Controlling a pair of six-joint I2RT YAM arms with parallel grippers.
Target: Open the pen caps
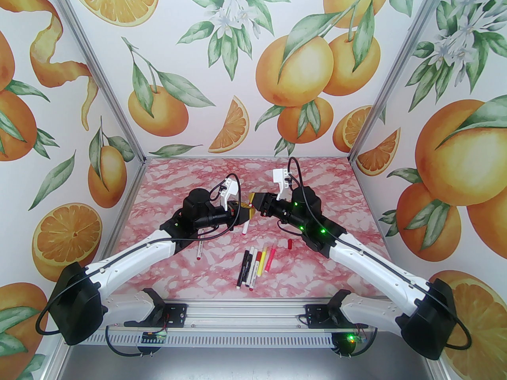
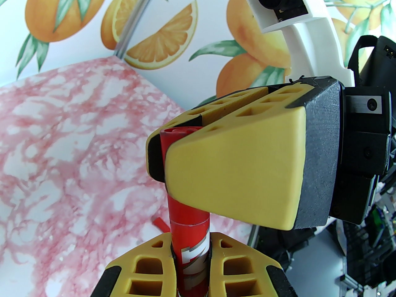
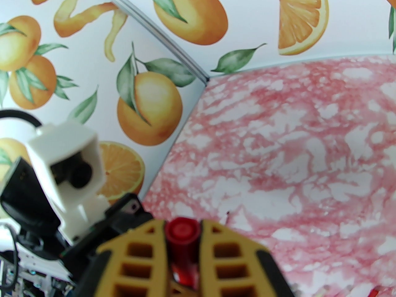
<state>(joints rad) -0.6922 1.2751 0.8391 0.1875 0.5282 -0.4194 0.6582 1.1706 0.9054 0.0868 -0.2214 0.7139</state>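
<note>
Both grippers meet above the middle of the table on one pen. My left gripper (image 1: 244, 209) (image 2: 191, 244) is shut on the pen (image 2: 191, 258), a red barrel with a white and grey label; its lower end (image 1: 244, 228) hangs below the fingers. My right gripper (image 1: 255, 205) (image 3: 182, 227) is shut on that pen's red cap (image 2: 174, 141) (image 3: 181, 229). The cap sits against the barrel with a thin seam showing. A loose red cap (image 1: 290, 244) lies on the table by the right arm.
Several pens (image 1: 255, 265) lie in a row near the table's front middle: black, white, yellow and pink. Another white pen with a red end (image 1: 198, 247) lies partly under the left arm. Patterned walls enclose the pink marbled table (image 1: 340, 196) on three sides.
</note>
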